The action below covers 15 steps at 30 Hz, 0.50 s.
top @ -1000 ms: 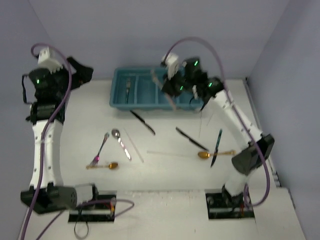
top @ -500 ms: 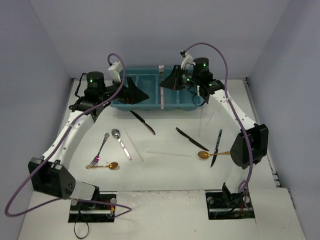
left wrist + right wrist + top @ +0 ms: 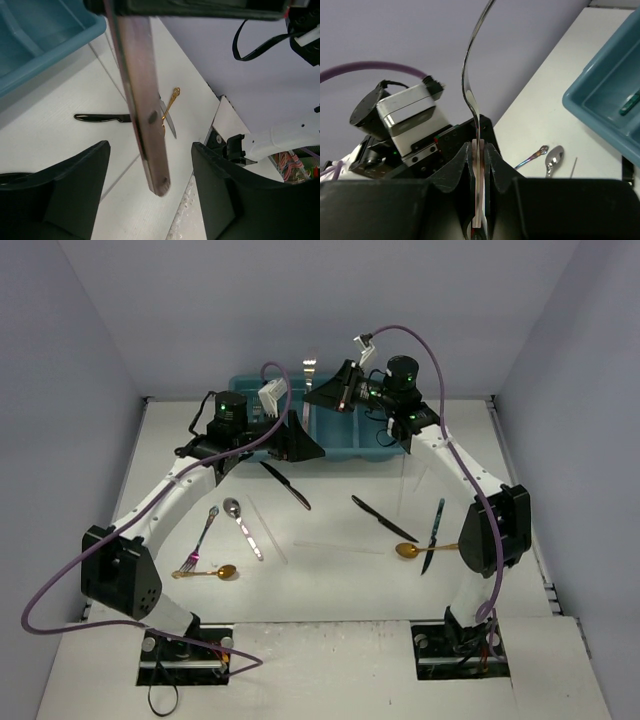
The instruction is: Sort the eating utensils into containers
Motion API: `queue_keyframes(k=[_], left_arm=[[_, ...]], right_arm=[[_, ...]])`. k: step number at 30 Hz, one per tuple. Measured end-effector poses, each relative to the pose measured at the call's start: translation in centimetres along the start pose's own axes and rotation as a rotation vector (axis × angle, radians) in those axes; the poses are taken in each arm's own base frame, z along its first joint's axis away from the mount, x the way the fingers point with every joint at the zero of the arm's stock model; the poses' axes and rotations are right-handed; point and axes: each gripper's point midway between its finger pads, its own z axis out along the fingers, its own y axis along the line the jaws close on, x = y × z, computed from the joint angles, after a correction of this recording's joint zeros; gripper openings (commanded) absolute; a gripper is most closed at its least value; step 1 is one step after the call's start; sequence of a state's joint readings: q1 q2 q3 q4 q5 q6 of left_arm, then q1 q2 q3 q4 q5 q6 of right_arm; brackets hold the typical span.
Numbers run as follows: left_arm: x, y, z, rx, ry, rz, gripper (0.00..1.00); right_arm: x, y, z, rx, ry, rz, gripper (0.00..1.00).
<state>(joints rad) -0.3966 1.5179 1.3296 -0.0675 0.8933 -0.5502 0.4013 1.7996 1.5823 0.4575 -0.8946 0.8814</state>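
Observation:
My right gripper (image 3: pixel 326 395) hovers over the teal tray of containers (image 3: pixel 372 443) and is shut on a silver fork (image 3: pixel 310 367), seen edge-on in the right wrist view (image 3: pixel 472 95) with its handle pinched between the pads. The fork's handle end (image 3: pixel 150 125) hangs between the fingers of my left gripper (image 3: pixel 150 148), which stands open around it without touching; that gripper (image 3: pixel 303 446) sits at the tray's front edge. On the table lie black knives (image 3: pixel 286 484) (image 3: pixel 383 518), a silver spoon (image 3: pixel 241 526), gold spoons (image 3: pixel 215 571) (image 3: pixel 420 549) and thin sticks (image 3: pixel 335 547).
A fork with an iridescent handle (image 3: pixel 201 538) lies beside the silver spoon. A dark knife (image 3: pixel 434 533) crosses the right gold spoon. The right wrist view shows the tray's corner (image 3: pixel 605 107) with a greenish piece inside. Walls enclose the table on three sides.
My left arm has swung from the far left to the tray's front, its jaws narrowing around the fork's handle. My right gripper has carried the fork leftward and turned it upright.

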Motion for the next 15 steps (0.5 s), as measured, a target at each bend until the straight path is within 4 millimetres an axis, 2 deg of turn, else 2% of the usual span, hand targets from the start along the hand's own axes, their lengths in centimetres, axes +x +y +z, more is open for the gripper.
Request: queue_keyframes(k=[9, 15], left_arm=[[-0.8, 0.1, 0.2, 0.011, -0.027, 0.023, 0.59], [-1.7, -0.2, -0.3, 0.019, -0.056, 0.042, 0.52]], right_arm=[[2.0, 0.7, 0.2, -0.058, 0.055, 0.046, 0.00], [2.8, 0.5, 0.1, -0.069, 0.078, 0.061, 0.00]])
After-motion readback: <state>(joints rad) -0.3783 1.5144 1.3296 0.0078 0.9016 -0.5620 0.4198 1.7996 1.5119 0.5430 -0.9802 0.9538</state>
